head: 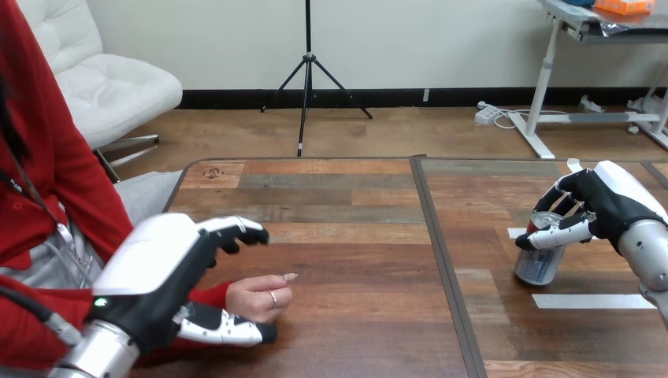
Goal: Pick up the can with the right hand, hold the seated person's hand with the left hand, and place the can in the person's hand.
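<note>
A silver can [538,264] with a red top stands on the right half of the wooden table [354,260]. My right hand [606,201] is shut on its upper part, thumb across the front and fingers behind. The person's hand [258,296] rests loosely curled on the table at the left, its red sleeve running back under my left hand [157,268]. My left hand arches over that wrist, open: its fingers [236,231] reach out on the far side and its thumb [220,327] lies along the near side. Whether it touches the wrist I cannot tell.
Two white tape strips [591,301] mark the table by the can. A dark seam [441,260] runs front to back between the table's two halves. The person sits at the left edge.
</note>
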### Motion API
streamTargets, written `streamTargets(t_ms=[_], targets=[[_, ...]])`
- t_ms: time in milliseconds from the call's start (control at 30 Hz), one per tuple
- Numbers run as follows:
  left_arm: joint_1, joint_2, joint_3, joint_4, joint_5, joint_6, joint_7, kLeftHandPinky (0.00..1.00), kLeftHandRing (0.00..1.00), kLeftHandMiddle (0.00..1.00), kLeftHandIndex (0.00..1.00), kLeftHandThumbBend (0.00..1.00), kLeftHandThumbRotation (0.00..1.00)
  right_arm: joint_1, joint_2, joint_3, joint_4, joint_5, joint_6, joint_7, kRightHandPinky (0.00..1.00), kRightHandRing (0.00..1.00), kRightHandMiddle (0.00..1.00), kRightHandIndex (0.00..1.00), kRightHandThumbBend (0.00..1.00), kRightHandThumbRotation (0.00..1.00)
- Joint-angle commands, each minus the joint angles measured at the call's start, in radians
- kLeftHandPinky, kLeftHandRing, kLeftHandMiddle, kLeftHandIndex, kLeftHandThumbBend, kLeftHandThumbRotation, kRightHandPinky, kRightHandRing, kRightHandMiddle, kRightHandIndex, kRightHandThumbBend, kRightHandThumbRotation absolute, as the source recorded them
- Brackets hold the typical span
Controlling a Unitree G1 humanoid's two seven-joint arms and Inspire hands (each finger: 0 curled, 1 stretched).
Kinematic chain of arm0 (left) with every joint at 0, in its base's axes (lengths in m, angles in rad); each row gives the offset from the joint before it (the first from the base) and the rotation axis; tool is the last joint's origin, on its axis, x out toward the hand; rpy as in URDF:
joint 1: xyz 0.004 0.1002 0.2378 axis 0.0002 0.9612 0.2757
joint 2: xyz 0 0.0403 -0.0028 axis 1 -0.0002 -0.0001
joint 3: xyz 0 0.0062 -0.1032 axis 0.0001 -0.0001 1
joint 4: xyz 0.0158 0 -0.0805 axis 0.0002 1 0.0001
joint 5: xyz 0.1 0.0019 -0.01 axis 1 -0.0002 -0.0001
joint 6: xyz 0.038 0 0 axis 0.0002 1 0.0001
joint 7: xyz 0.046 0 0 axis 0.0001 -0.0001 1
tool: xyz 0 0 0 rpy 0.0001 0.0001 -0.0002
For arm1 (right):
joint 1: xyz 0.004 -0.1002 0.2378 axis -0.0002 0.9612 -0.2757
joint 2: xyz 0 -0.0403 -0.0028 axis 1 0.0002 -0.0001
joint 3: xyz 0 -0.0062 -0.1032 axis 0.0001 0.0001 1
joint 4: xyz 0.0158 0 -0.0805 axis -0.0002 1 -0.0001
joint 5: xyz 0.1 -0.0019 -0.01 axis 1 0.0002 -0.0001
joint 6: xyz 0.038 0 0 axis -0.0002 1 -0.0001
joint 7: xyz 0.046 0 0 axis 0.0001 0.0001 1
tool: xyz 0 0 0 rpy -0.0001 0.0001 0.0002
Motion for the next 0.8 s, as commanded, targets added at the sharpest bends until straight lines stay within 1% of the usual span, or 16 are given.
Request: streamTargets(t_ms=[0, 167, 367, 767], targets=[[-0.069, 0.031, -0.025, 0.022, 0.027, 0.016, 0.025, 0.62, 0.72, 0.76, 0.73, 1.0, 0.26, -0.064, -0.014, -0.013, -0.051, 0.014, -0.026, -0.011, 0.36, 0.39, 0.46, 0.49, 0.69, 0.0], [-0.079, 0.041, -0.043, 0.043, 0.045, 0.024, 0.031, 0.63, 0.73, 0.76, 0.74, 1.0, 0.25, -0.064, -0.014, -0.012, -0.053, 0.013, -0.024, -0.011, 0.35, 0.39, 0.45, 0.49, 0.68, 0.0], [-0.093, 0.047, -0.063, 0.075, 0.08, 0.033, 0.052, 0.64, 0.74, 0.77, 0.75, 1.0, 0.25, -0.064, -0.014, -0.017, -0.057, 0.019, -0.022, -0.007, 0.36, 0.4, 0.46, 0.49, 0.68, 0.0], [-0.123, 0.06, -0.109, 0.146, 0.167, 0.061, 0.124, 0.65, 0.74, 0.77, 0.75, 1.0, 0.25, -0.063, -0.012, -0.017, -0.061, 0.019, -0.022, -0.01, 0.37, 0.4, 0.46, 0.49, 0.68, 0.0]])
